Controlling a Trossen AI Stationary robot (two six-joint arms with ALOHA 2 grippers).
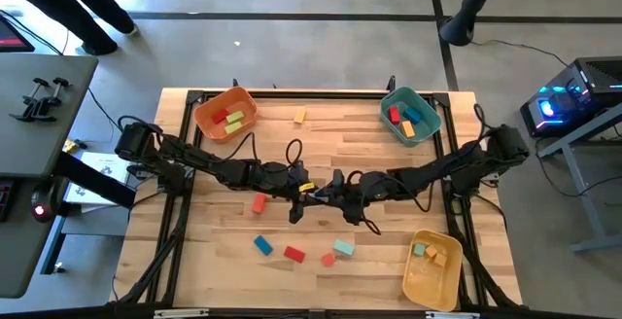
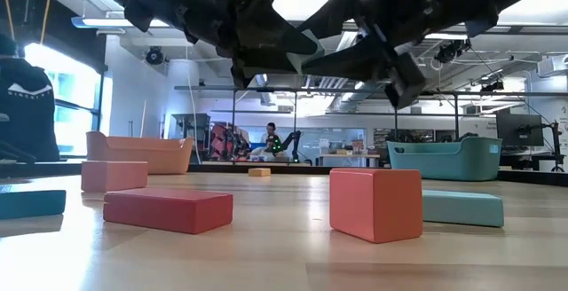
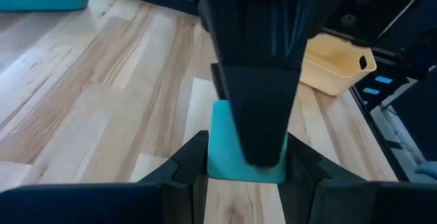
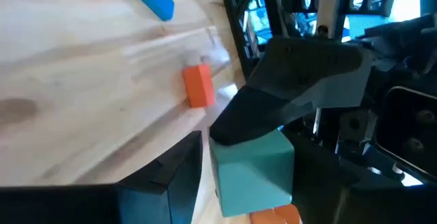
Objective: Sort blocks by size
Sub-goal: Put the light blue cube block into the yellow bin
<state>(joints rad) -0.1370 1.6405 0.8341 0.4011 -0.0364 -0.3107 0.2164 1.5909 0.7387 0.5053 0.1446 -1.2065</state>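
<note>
Well, both hands meet mid-counter (image 1: 224, 236): left hand (image 1: 309, 189) and right hand (image 1: 332, 198) each clenched on one teal block (image 3: 225, 149). Bins part-filled; six or so blocks (image 1: 294, 254) still lie loose.

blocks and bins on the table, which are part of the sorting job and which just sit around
Job:
teal block between both pincers, left pincer, right pincer
loose blocks: orange block, blue block, red block

Lying about:
device with blue lights
black clamps
</note>
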